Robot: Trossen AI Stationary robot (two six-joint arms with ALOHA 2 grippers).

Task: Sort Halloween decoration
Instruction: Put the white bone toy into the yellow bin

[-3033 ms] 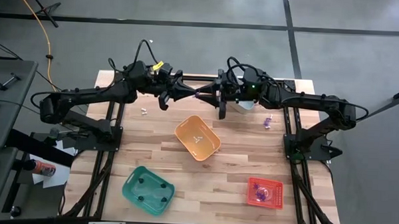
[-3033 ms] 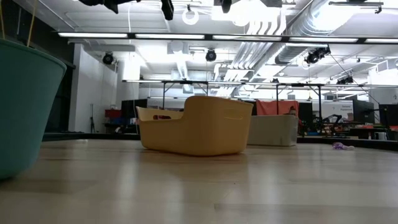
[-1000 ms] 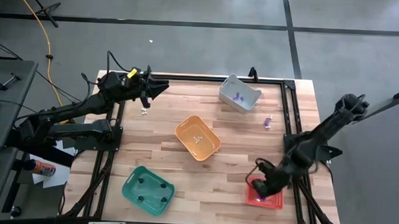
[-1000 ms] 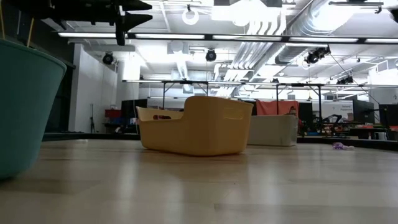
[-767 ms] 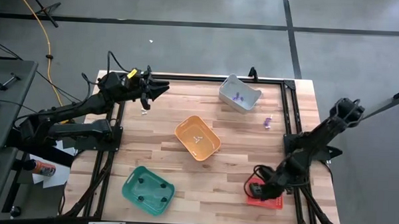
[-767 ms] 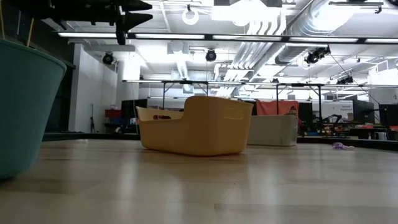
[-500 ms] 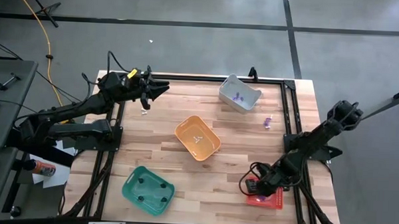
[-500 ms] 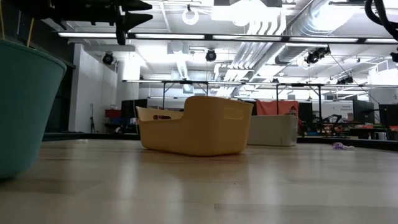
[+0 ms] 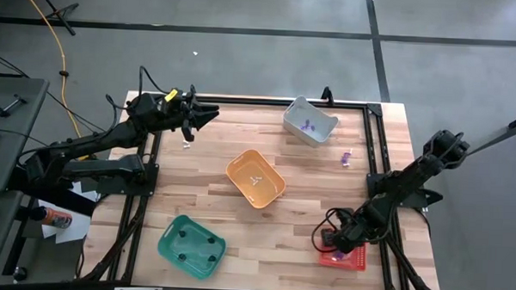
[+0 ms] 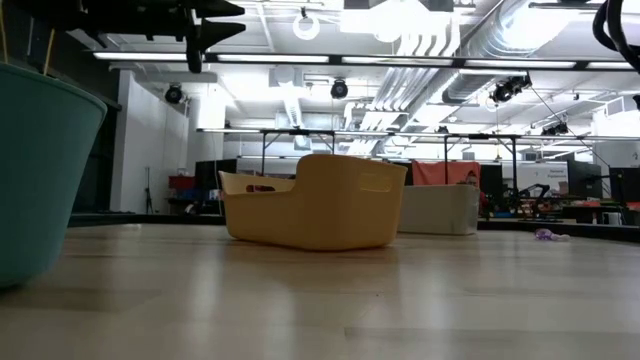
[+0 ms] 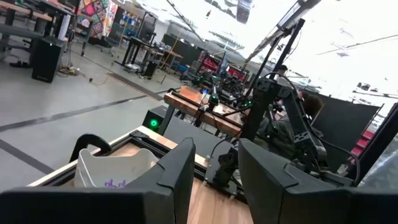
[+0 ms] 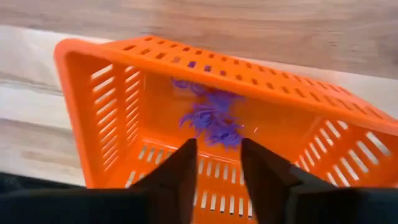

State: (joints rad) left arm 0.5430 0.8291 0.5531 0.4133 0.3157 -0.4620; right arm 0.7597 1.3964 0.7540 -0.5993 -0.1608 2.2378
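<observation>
Hovering over the red slatted bin (image 9: 343, 251) at the table's front right corner, the right gripper (image 12: 217, 163) is showing its two dark fingers (image 12: 177, 171) parted by a narrow gap, with nothing between them. Purple trinkets (image 12: 212, 119) are lying in a cluster on the bin's floor just beyond the fingertips, apart from them. In the high view the right gripper (image 9: 332, 240) is sitting at the bin's left edge.

The left gripper (image 9: 209, 116) is hanging above the table's back left corner, its fingers (image 11: 179, 174) standing apart and holding nothing. A small whitish trinket (image 9: 187, 144) is lying on the wooden table (image 9: 308, 190) just beneath it.

A grey bin (image 9: 310, 121) at the back is holding a purple trinket (image 9: 307, 125); another purple trinket (image 9: 346, 157) is lying loose on the table near the right edge. An orange-yellow bin (image 9: 255, 178) at the centre is holding a whitish piece (image 9: 256, 179). A green bin (image 9: 192, 245) at the front left is holding several dark pieces (image 9: 187, 237).
</observation>
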